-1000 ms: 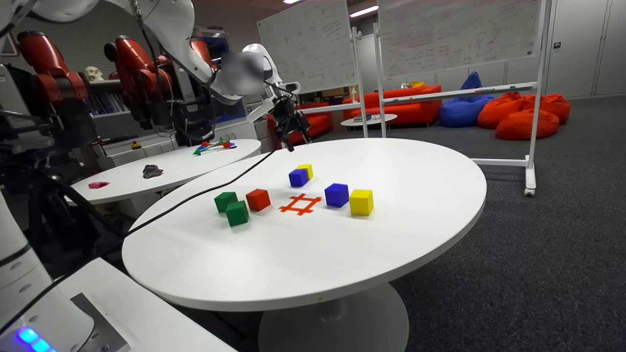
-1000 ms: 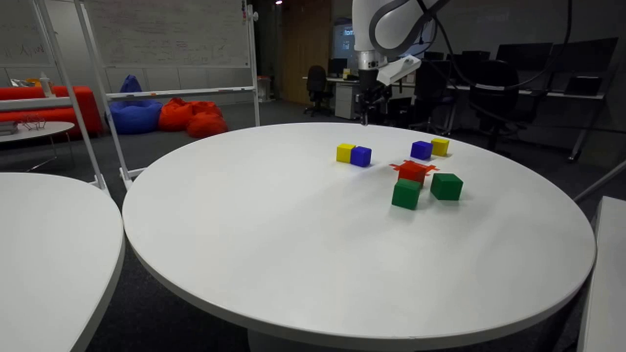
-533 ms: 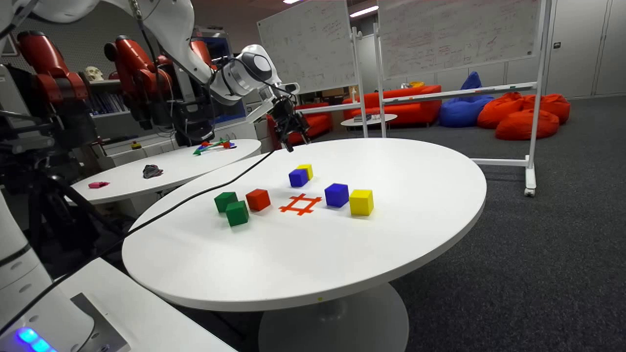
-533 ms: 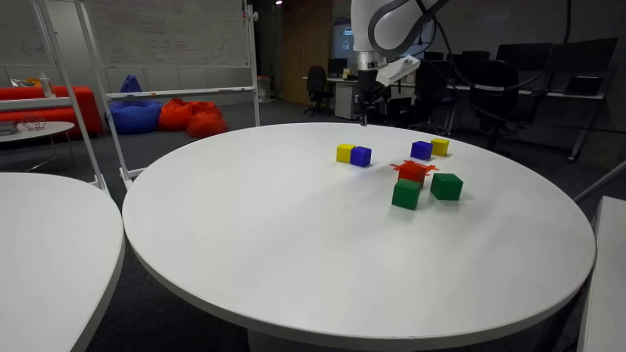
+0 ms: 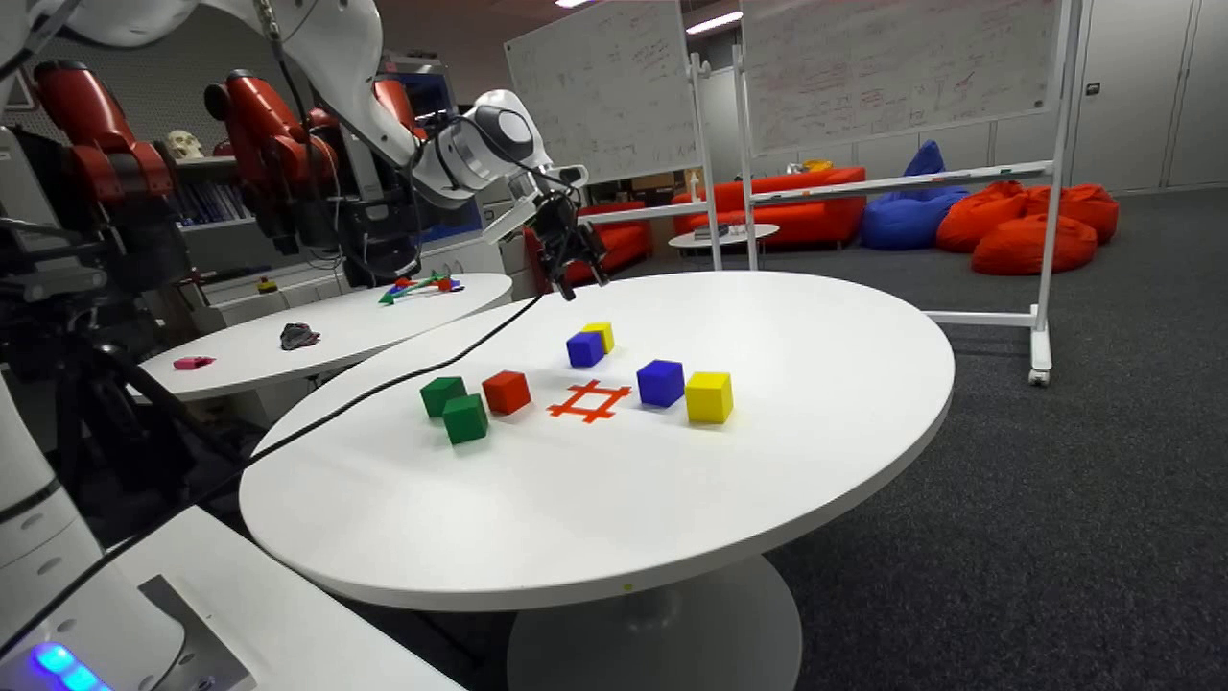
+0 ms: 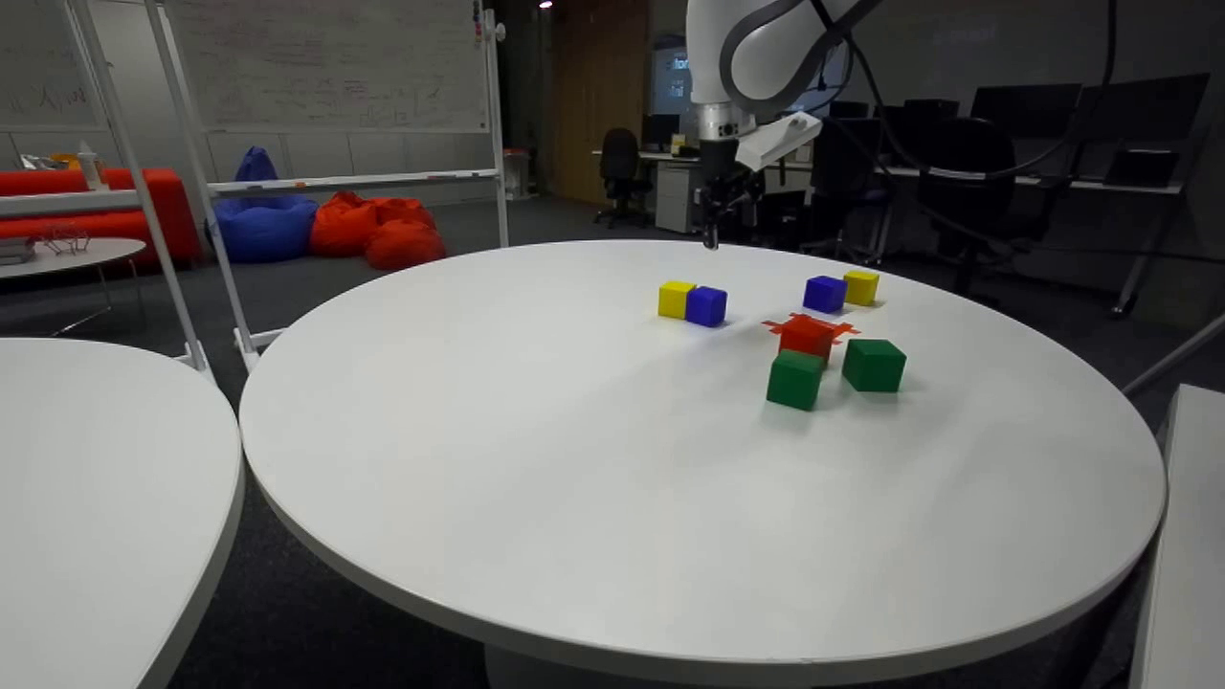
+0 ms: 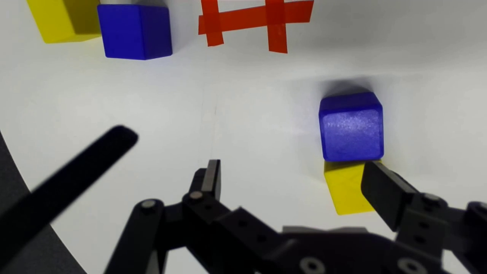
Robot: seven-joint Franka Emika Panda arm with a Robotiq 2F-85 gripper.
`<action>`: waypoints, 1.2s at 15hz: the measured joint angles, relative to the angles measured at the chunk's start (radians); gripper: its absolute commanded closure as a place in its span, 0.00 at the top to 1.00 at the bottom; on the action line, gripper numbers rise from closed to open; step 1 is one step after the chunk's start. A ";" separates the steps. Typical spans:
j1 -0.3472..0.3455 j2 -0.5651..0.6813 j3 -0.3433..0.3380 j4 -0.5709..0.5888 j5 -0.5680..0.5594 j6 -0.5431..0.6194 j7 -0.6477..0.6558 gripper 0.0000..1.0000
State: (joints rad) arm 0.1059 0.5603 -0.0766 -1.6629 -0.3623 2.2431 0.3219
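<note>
hovering above the bench (image 6: 574, 478) with a tool (image 7: 293, 177) of widely parted fingers (image 7: 388, 194). facing, right of centre in the wrist view, a blue cube (image 7: 352, 135) with a yellow cube (image 7: 348, 190) just beside, lower in frame, partly hidden by a finger. showing at upper left a second blue cube (image 7: 121, 32) and a second yellow cube (image 7: 62, 19), at top centre a red tape lattice (image 7: 243, 19). displaying, left of centre in an exterior view, a red cube (image 5: 507, 393) near two green cubes (image 5: 465, 418).
</note>
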 measured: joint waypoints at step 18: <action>0.057 0.023 -0.001 0.076 -0.005 -0.006 -0.003 1.00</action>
State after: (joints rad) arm 0.1629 0.5831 -0.0780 -1.5874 -0.3669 2.2370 0.3187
